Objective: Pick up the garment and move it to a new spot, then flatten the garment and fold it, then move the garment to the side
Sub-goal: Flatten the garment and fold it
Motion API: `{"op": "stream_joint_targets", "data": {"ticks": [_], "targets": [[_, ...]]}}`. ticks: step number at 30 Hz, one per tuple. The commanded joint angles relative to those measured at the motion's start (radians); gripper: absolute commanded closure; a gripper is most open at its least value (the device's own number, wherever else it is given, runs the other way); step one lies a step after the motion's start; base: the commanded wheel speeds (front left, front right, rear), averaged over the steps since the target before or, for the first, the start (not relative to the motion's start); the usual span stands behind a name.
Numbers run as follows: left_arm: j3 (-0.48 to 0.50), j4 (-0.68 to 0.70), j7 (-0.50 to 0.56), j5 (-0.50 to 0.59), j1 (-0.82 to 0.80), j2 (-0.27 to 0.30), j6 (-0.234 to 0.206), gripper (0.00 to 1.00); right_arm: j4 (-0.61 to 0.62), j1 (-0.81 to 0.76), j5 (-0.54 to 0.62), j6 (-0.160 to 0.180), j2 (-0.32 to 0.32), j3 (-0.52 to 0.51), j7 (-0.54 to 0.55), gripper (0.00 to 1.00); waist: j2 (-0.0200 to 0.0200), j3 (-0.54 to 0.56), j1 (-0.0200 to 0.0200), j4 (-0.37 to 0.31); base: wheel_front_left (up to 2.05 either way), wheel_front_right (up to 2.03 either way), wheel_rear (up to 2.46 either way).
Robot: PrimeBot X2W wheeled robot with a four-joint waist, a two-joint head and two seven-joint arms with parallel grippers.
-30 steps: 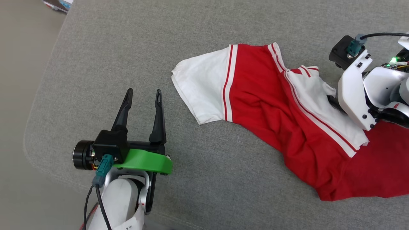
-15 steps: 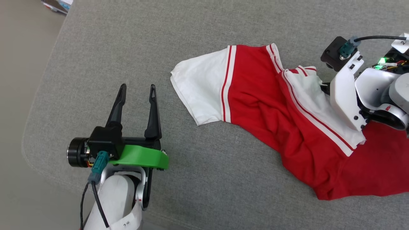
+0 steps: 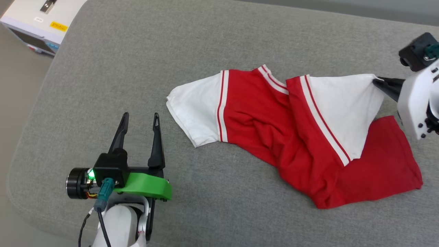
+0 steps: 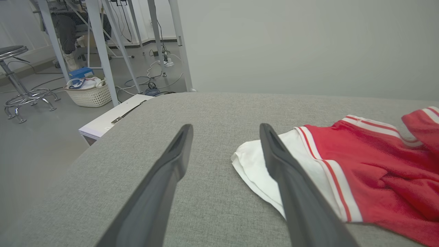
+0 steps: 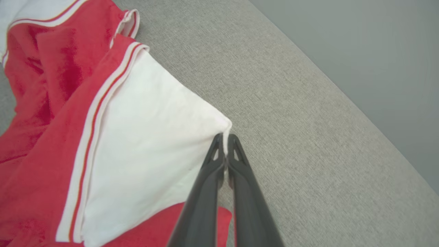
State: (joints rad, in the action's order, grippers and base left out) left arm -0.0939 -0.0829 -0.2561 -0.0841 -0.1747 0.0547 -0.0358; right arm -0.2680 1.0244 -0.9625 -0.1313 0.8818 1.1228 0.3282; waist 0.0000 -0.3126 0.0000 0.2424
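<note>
Red-and-white garment [image 3: 260,137] lies rumpled on the grey worktop [image 3: 137,51] in the head view, a white sleeve tip pinched by the right end effector [image 3: 377,81]; the left end effector [image 3: 140,116] stands open, empty. Left wrist view: other sleeve near. Right wrist view: thin pinch could slip under pull.

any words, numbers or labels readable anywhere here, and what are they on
No text here can be read.
Yellow sticker on the white box: print too small to read.
Garment: only stripes show; no lettering on the parts in view.
</note>
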Motion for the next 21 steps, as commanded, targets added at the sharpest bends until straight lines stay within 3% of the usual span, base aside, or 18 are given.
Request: {"op": "stream_joint_targets", "data": {"ticks": [1,10,16,21], "targets": [[0.004,-0.001,-0.006,0.011,0.020,-0.004,0.007,0.00,0.003,-0.034,-0.012,0.001,0.019,-0.019,-0.016,1.00,0.0000,0.056,0.0000,-0.058,0.00,0.00,0.00],[0.019,-0.003,-0.006,0.031,0.046,-0.001,0.031,0.00,-0.013,-0.132,-0.015,0.001,0.091,-0.151,0.000,1.00,0.0000,0.059,0.0000,-0.141,0.00,0.00,0.00],[0.004,0.001,-0.006,0.038,0.020,-0.002,0.043,0.00,-0.085,-0.143,0.010,0.001,0.130,-0.241,0.064,1.00,0.0000,0.017,0.0000,-0.140,0.00,0.00,0.00],[-0.003,0.001,-0.006,0.035,0.000,-0.003,0.043,0.00,-0.167,-0.142,0.050,0.001,0.121,-0.298,0.102,1.00,0.0000,-0.035,0.0000,-0.123,0.00,0.00,0.00]]}}
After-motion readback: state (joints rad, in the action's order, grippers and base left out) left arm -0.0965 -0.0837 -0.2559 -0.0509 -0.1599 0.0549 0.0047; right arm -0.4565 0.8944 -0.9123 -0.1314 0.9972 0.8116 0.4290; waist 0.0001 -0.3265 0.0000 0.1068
